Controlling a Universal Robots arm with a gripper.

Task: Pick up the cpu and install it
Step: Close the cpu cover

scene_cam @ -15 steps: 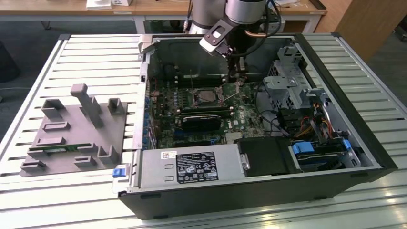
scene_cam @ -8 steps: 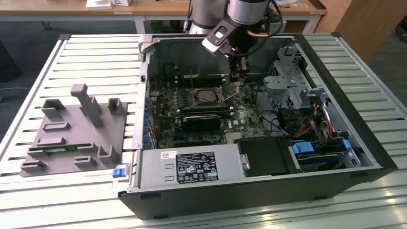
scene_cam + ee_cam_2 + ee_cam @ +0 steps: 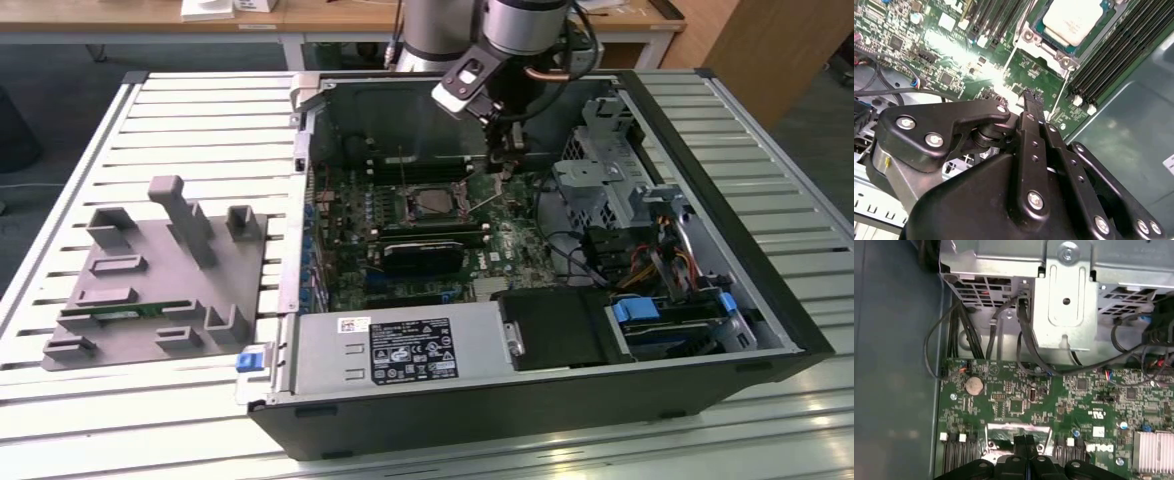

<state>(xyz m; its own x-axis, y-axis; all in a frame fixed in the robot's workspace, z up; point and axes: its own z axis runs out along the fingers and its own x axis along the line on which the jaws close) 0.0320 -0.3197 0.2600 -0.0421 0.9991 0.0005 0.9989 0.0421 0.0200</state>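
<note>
1. Worktop. One slatted pale metal worktop (image 3: pixel 200 110) carries the whole assembly.

2. Case. One black rectangular computer case (image 3: pixel 534 415) lies on its side with the side panel off.

3. Arm. One silver robot arm (image 3: pixel 521 25) reaches down into the case.

4. Fixture. One grey moulded parts fixture (image 3: pixel 187 280) sits on the exterior view's left of the case. One long green memory stick (image 3: pixel 127 314) lies in a slot near its front edge.

5. Power supply. One silver metal power supply box (image 3: pixel 334 355) occupies the front of the case. It bears two printed labels: a small white one (image 3: pixel 354 323) and a larger black-and-white one (image 3: pixel 414 355). Their print cannot be made out.

6. Motherboard. One green motherboard (image 3: pixel 347 215) covers the case floor. It bears white printed lettering (image 3: pixel 1101 446). One black rectangular module (image 3: pixel 430 252) stands on it, nearer the power supply than the socket.

7. Hand. The black two-fingered hand (image 3: pixel 502 178) is closed, the two fingers (image 3: pixel 1029 130) pressed flat against each other. It hangs low over the motherboard, just to the exterior view's right of the processor socket.

8. CPU. One cpu (image 3: pixel 1071 17) sits in the socket frame, as seen in the second wrist view. It is a flat square chip with a pale silver metal top and rounded corners, set on a green border. It lies near the fingertips but apart from them.

9. Battery. One round silver coin cell (image 3: pixel 974 385) sits near the motherboard's edge.
</note>
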